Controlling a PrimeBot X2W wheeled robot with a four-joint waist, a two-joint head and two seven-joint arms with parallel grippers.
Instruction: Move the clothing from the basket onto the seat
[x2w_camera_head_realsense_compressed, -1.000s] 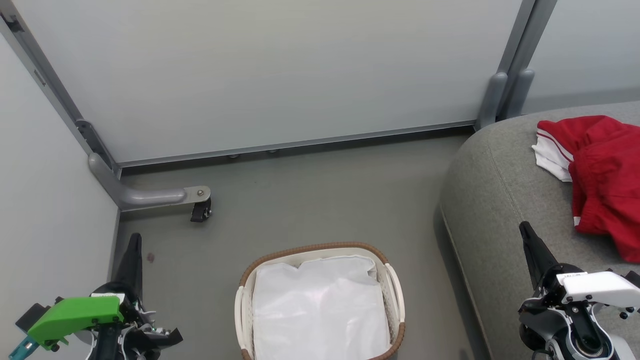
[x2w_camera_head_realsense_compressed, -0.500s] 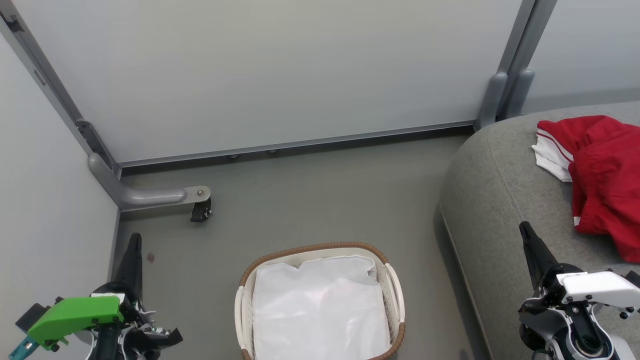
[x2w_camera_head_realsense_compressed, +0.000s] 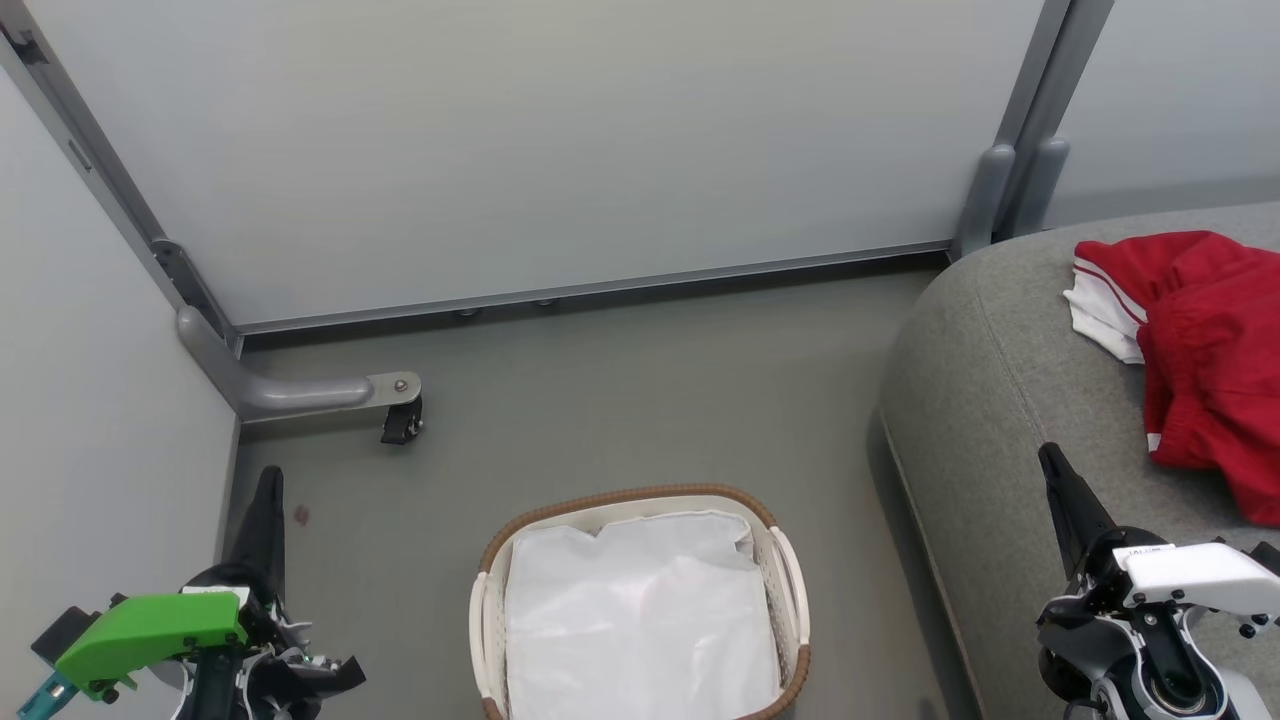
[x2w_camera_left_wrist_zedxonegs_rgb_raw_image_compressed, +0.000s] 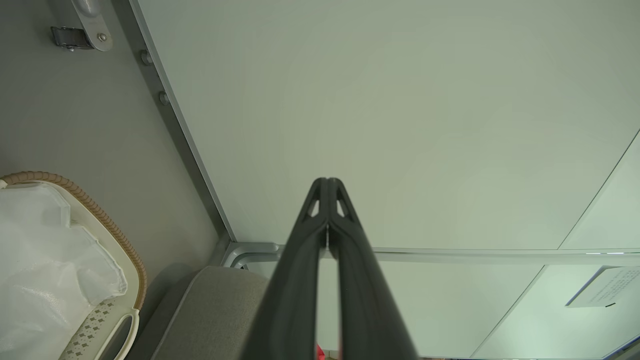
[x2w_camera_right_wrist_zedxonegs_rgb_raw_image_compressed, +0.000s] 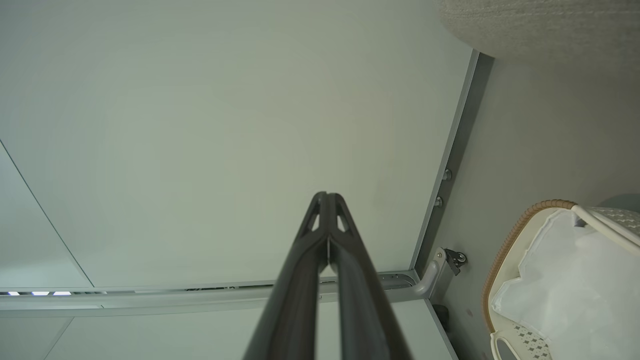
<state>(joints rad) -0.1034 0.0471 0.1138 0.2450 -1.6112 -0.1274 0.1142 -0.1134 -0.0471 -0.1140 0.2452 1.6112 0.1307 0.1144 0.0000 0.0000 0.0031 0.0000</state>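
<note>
The red clothing (x2w_camera_head_realsense_compressed: 1205, 360), one piece with white panels and striped trim, lies crumpled on the grey seat (x2w_camera_head_realsense_compressed: 1000, 400) at the right. At bottom centre the white basket (x2w_camera_head_realsense_compressed: 790, 570) with a brown woven rim stands on the floor, holding just its white liner (x2w_camera_head_realsense_compressed: 640, 620). My left gripper (x2w_camera_head_realsense_compressed: 268, 478) is at lower left, left of the basket, shut with nothing in it; its fingertips (x2w_camera_left_wrist_zedxonegs_rgb_raw_image_compressed: 326, 182) meet in the left wrist view. My right gripper (x2w_camera_head_realsense_compressed: 1050, 458) is shut and empty over the seat's front edge, below the clothing; its tips (x2w_camera_right_wrist_zedxonegs_rgb_raw_image_compressed: 326, 196) are pressed together.
Grey partition panels (x2w_camera_head_realsense_compressed: 560, 140) wall in the back and left. A partition foot with a black caster (x2w_camera_head_realsense_compressed: 402, 422) juts onto the grey floor (x2w_camera_head_realsense_compressed: 640, 400) behind the basket. The basket rim (x2w_camera_left_wrist_zedxonegs_rgb_raw_image_compressed: 100, 215) and seat corner (x2w_camera_left_wrist_zedxonegs_rgb_raw_image_compressed: 215, 310) show in the left wrist view.
</note>
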